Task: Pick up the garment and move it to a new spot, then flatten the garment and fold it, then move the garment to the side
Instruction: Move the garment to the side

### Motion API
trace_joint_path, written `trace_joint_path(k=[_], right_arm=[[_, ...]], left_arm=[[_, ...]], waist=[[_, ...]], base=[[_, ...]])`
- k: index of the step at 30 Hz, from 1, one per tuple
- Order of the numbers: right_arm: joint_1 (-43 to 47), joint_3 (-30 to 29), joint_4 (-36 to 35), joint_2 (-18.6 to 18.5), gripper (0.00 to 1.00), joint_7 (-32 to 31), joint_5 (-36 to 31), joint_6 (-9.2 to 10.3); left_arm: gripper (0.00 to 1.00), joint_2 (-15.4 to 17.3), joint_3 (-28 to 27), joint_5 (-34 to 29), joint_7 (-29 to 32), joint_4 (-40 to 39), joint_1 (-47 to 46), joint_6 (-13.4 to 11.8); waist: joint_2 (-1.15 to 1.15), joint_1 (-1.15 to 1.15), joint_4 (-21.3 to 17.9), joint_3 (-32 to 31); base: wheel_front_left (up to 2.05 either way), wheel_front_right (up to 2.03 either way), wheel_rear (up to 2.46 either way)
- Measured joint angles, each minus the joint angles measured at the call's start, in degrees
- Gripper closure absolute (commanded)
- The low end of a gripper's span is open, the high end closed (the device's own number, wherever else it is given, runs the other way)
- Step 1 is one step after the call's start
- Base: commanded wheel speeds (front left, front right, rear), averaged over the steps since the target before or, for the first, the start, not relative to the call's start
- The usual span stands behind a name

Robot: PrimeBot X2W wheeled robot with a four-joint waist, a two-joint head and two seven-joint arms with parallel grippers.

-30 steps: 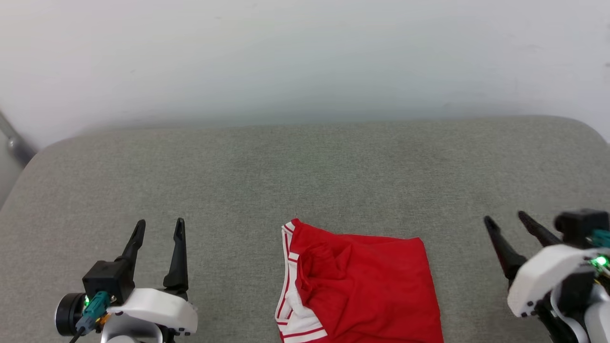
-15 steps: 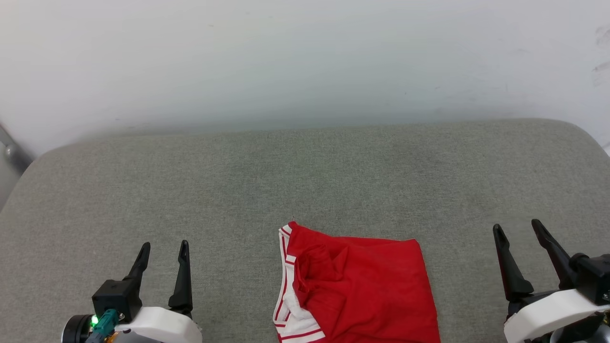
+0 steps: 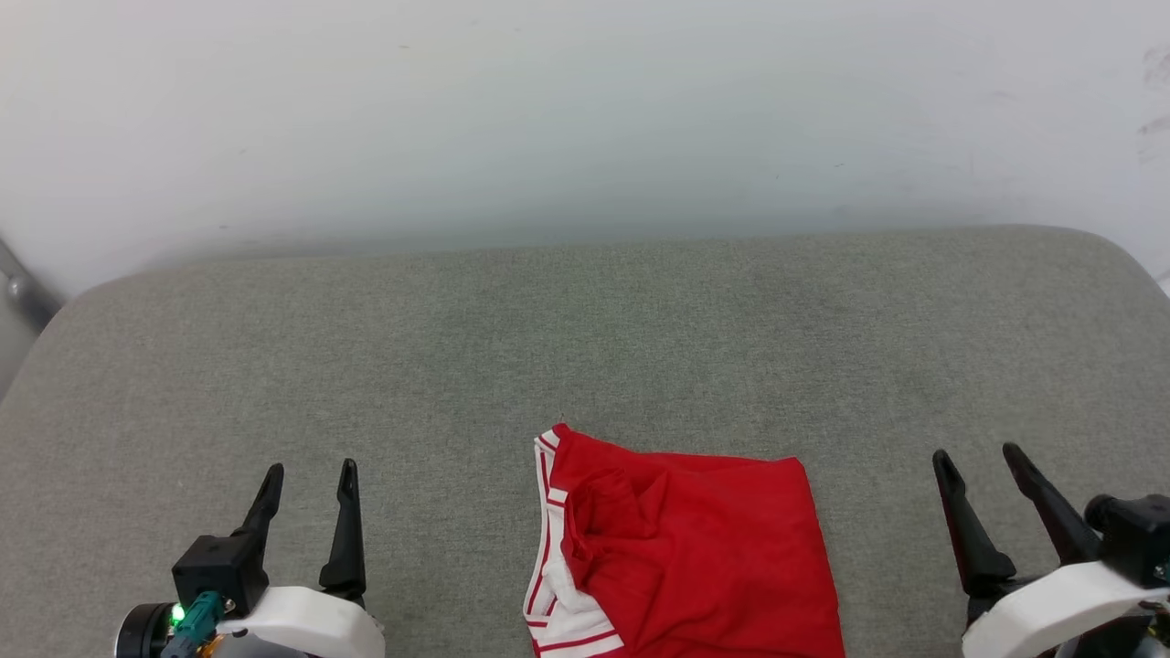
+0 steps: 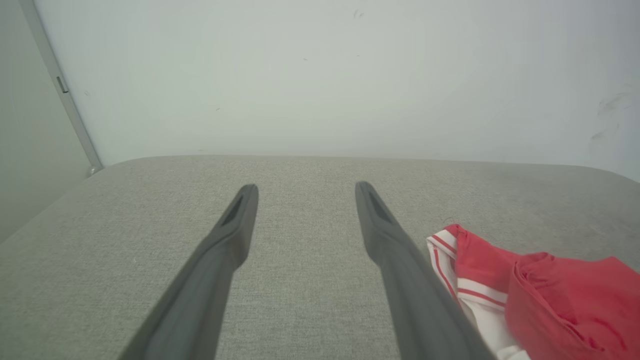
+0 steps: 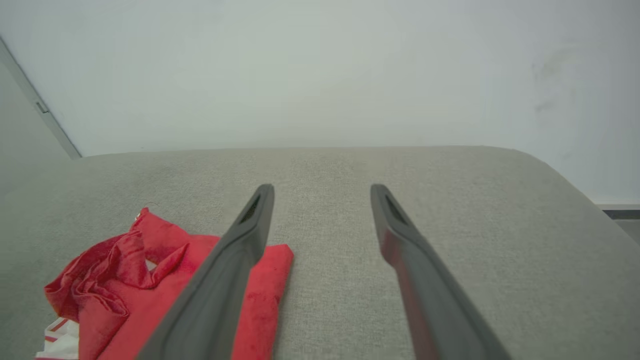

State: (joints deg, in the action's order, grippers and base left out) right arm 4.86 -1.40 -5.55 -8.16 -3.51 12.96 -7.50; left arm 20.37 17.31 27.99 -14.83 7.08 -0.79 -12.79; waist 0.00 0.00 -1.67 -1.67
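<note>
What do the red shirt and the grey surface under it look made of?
The garment: probably thin, soft jersey-like cloth, matte; it bunches into limp folds. The grey surface: seemingly matte woven upholstery, perhaps padded; fine weave grain, rounded corners.

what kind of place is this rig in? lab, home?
Probably an indoor test bay or lab rather than a lived-in room: a grey fabric-covered padded surface with rounded corners before a bare white wall, with a folded red shirt with white striped trim on it.

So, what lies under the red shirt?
The shirt lies on the grey cushion. A white striped trim sticks out under its red fold at the left; anything else beneath is covered.
</note>
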Motion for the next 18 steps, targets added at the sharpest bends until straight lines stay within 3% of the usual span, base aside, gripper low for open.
trace_joint_path(k=[5,10,13,18], right_arm=[[0.3,-6.3,4.5,-2.2,0.00,-10.6,8.4,0.00],[-1.3,-13.0,12.4,-4.9,0.00,-28.2,16.3,0.01],[-3.4,-16.0,15.7,-3.9,0.00,-39.3,20.3,0.01],[-8.6,-21.0,19.6,1.9,0.00,-53.3,24.9,0.01]], left_arm=[[0.00,-0.2,-0.7,0.0,-0.1,-0.1,-0.3,0.0],[0.00,-0.7,-1.7,0.0,-0.1,-0.7,-0.6,-0.1],[0.00,-1.0,-2.1,-0.2,-0.1,-1.2,-0.8,-0.3],[0.00,-2.4,-2.6,-1.0,-0.1,-2.0,-2.4,0.2]], waist=[[0.00,0.00,0.0,0.4],[0.00,0.00,0.5,1.2],[0.00,0.00,1.2,1.8],[0.00,0.00,3.1,3.7]], base=[[0.00,0.00,0.00],[0.00,0.00,0.00],[0.00,0.00,0.00],[0.00,0.00,0.00]])
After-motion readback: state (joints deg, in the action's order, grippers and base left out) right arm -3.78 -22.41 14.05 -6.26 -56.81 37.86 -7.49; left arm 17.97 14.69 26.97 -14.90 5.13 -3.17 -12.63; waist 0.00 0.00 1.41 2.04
